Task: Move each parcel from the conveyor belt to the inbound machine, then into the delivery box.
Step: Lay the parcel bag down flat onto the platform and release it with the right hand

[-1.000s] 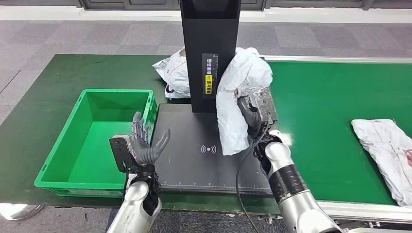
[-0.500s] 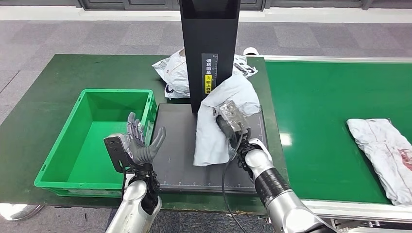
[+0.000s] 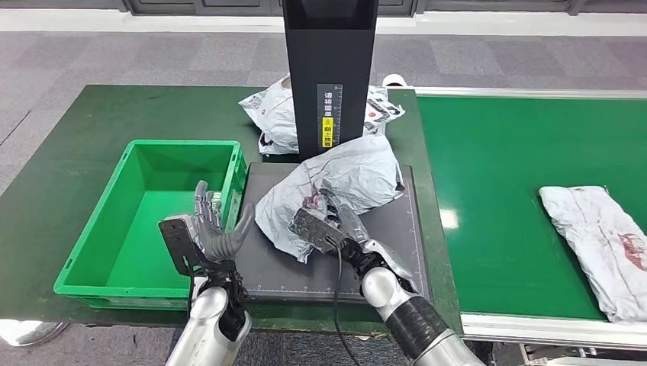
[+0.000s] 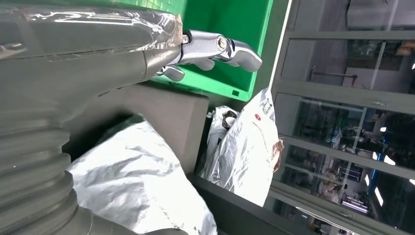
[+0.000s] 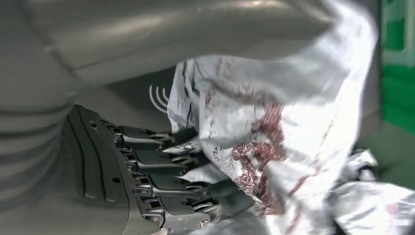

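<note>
Right robot hand (image 3: 324,225) open against a white parcel (image 3: 336,183) on the scanner platform (image 3: 397,259) — left robot hand (image 3: 214,232) spread, empty.

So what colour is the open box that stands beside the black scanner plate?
The box is bright green, inside and out; the head view shows it best.

The left hand (image 3: 214,232) is raised upright on a bent arm, palm turned inward, fingers spread and empty. The right arm reaches forward and inward, its hand (image 3: 324,221) lying low with fingers opened out against a parcel (image 3: 336,183).
</note>
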